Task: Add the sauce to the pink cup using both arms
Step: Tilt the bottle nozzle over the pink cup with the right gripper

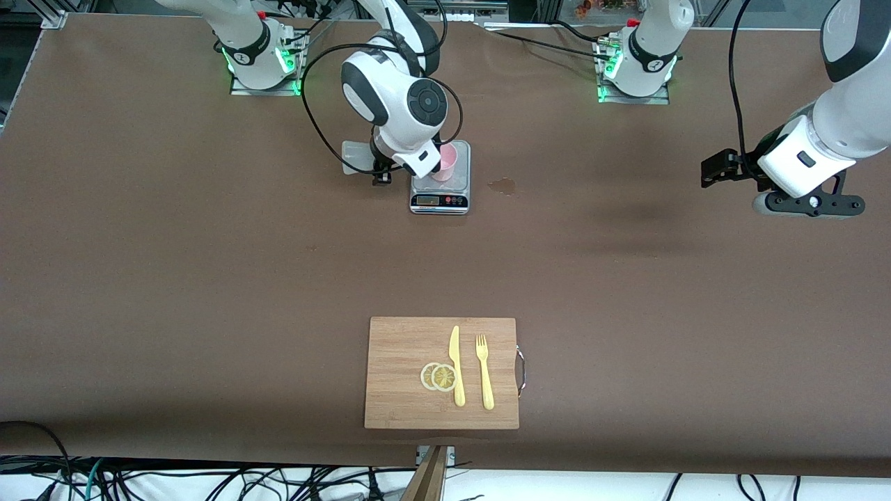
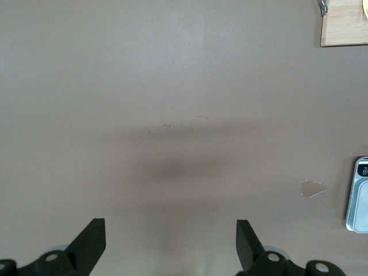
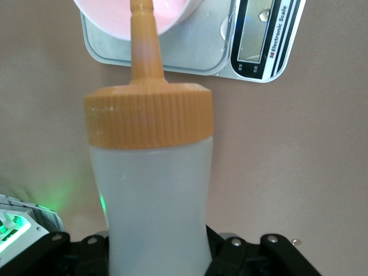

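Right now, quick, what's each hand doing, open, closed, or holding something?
Left hand: open, empty, over bare table.
Right hand: closed on the sauce bottle, nozzle over the pink cup on the scale.

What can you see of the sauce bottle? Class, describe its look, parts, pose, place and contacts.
The sauce bottle is a small translucent whitish squeeze bottle, plastic by its look, with a ribbed orange cap and a tapering orange nozzle. The right tool is shut on its body. It is held above the table, tilted so the nozzle tip points into the pink cup, which stands on the scale.
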